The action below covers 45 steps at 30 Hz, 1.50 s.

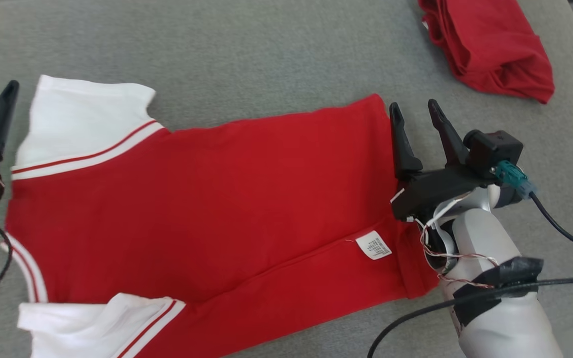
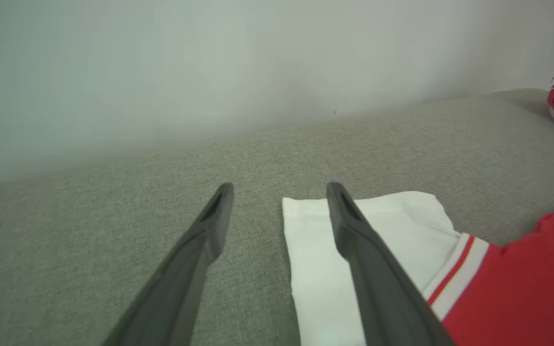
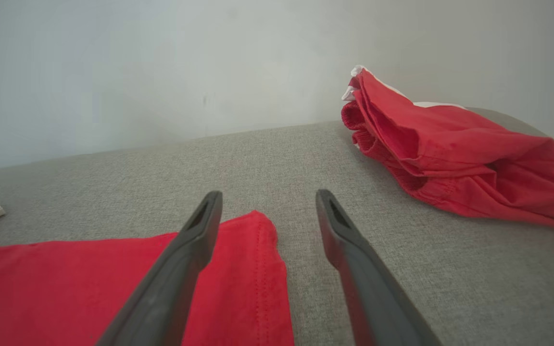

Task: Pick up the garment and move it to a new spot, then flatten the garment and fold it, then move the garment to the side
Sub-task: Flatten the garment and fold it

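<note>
The garment [image 1: 227,199] is spread on the grey cushion [image 1: 266,49]. The left gripper [image 2: 281,187] is held wide open and empty at a white sleeve's edge, and the right gripper [image 1: 413,105], equally open and empty, at the red hem corner. A red bundle [image 1: 490,44] is set well apart. A pale wall [image 2: 209,72] is seen behind.

Our head camera looked steeply down, from close above, on the red-and-white shirt [image 1: 217,189] spread on the grey fabric surface [image 1: 266,49]. Our left wrist camera sat low by the shirt's white sleeve [image 2: 315,269], facing along the fabric toward the pale wall [image 2: 209,72]; our right wrist camera sat equally low at the hem [image 3: 262,269]. All three shared the bundled red garment [image 3: 450,154].
</note>
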{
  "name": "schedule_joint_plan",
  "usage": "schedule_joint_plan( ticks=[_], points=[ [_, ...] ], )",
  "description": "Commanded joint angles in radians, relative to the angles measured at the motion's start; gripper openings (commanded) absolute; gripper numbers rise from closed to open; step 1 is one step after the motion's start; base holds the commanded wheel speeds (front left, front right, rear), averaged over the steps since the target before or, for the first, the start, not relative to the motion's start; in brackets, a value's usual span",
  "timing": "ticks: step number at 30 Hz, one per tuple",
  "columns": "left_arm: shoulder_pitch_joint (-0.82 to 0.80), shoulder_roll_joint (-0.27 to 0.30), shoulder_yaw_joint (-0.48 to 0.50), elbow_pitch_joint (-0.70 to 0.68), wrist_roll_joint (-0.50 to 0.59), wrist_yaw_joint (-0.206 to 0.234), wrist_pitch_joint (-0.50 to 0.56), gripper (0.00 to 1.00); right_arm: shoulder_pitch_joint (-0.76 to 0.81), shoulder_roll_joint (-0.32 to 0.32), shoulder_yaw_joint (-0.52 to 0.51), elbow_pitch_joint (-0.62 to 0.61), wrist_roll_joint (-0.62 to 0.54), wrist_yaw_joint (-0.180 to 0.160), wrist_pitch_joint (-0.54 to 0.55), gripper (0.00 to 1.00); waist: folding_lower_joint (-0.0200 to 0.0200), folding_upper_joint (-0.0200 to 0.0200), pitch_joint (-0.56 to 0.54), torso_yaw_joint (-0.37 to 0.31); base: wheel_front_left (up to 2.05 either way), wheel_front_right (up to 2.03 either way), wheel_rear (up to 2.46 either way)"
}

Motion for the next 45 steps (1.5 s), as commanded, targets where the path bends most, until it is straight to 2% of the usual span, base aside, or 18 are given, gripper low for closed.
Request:
schedule_joint_plan(
  ticks=[1, 9, 20, 21, 22, 23, 24, 32, 45],
  points=[
    [-0.026, 0.017, -0.023, 0.035, -0.017, 0.001, 0.008, 1.0, -0.021, 0.004, 0.012, 0.013, 0.017, 0.0, -0.005, 1.0, -0.0004, -0.0002, 0.04, -0.042, 0.0, 0.0, 0.0],
    [-0.166, 0.065, -0.176, 0.175, -0.053, 0.001, 0.06, 1.0, -0.069, 0.003, 0.074, 0.038, 0.084, 0.0, -0.025, 1.0, -0.0004, -0.0002, 0.07, -0.088, 0.0, 0.0, 0.0],
    [-0.249, 0.083, -0.321, 0.279, -0.099, 0.001, 0.097, 1.0, -0.075, 0.004, 0.099, 0.058, 0.12, 0.0, -0.04, 1.0, -0.0004, -0.0002, 0.076, -0.126, 0.0, 0.0, 0.0],
    [-0.247, 0.08, -0.332, 0.284, -0.111, 0.001, 0.1, 0.92, -0.077, 0.004, 0.1, 0.058, 0.12, 0.0, -0.041, 1.0, -0.0004, -0.0002, 0.076, -0.127, 0.0, 0.0, 0.0],
    [-0.247, 0.08, -0.332, 0.284, -0.111, 0.001, 0.1, 0.92, -0.077, 0.004, 0.1, 0.058, 0.12, 0.0, -0.041, 1.0, -0.0004, -0.0002, 0.076, -0.127, 0.0, 0.0, 0.0],
    [-0.247, 0.078, -0.344, 0.285, -0.116, 0.001, 0.103, 0.18, -0.078, 0.003, 0.099, 0.06, 0.12, 0.0, -0.042, 1.0, -0.0004, -0.0002, 0.076, -0.127, 0.0, 0.0, 0.0],
    [-0.253, 0.08, -0.357, 0.287, -0.12, 0.001, 0.102, 0.0, -0.078, 0.003, 0.099, 0.064, 0.119, 0.0, -0.043, 1.0, -0.0004, -0.0002, 0.075, -0.125, 0.0, 0.0, 0.0],
    [-0.285, 0.085, -0.432, 0.263, -0.122, 0.001, 0.011, 0.0, -0.11, 0.004, 0.115, 0.145, 0.113, 0.0, -0.017, 1.0, -0.0004, -0.0002, 0.047, -0.082, 0.0, 0.0, 0.0],
    [-0.242, 0.071, -0.504, 0.109, -0.123, 0.001, -0.128, 0.0, -0.283, 0.001, 0.047, 0.411, 0.073, 0.0, 0.082, 1.0, -0.0004, -0.0002, 0.04, 0.03, 0.0, 0.0, 0.0]
  ],
)
